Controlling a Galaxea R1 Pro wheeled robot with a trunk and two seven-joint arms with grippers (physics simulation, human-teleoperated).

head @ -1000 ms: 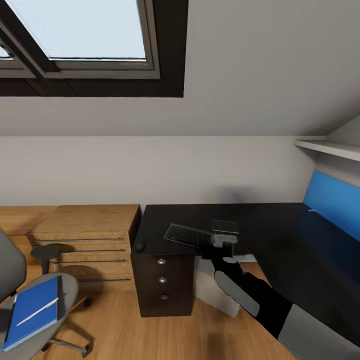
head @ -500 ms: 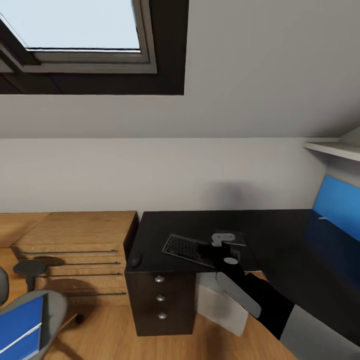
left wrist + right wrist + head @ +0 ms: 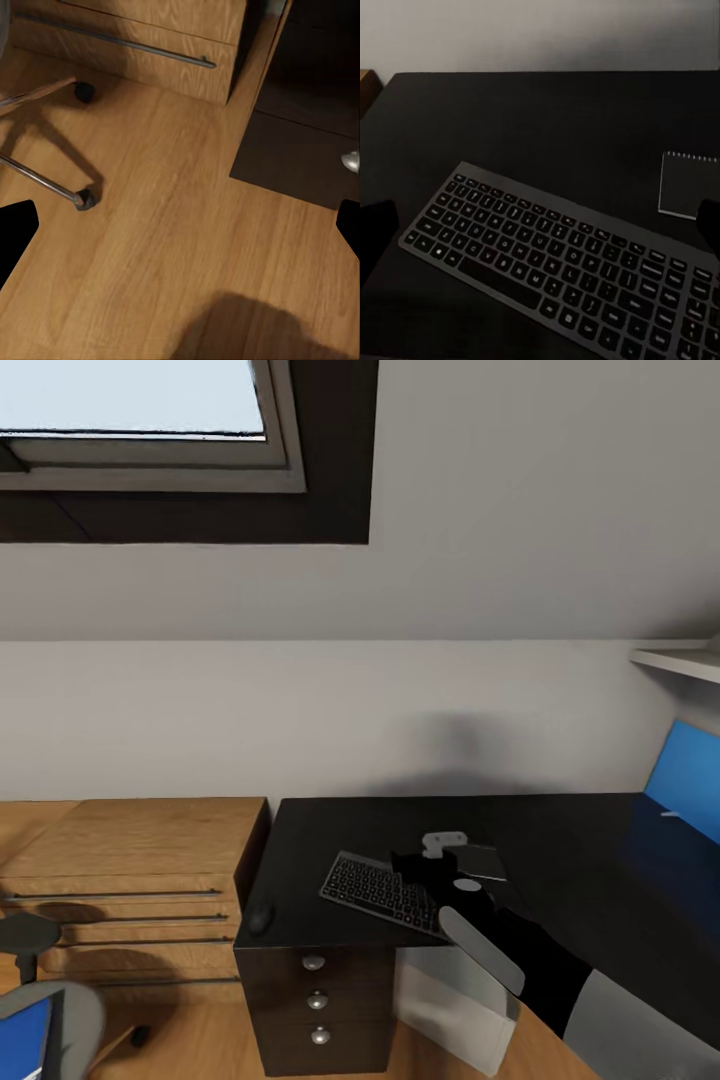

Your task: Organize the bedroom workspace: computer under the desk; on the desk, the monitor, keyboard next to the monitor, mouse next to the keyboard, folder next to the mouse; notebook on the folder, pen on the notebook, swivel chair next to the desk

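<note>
Head view: slim flat keyboard [image 3: 385, 893] lies on glossy black desk [image 3: 560, 840].

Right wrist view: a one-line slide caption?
Keyboard lying at an angle on the black desk, with a small notepad beside it.

text: none legible | keyboard [image 3: 577, 259] key lettering: pale marks, too small to read

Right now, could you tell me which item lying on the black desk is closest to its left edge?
The mouse, small, dark and rounded, sits at the desk's left front corner; the keyboard and the notebook lie further right.
</note>
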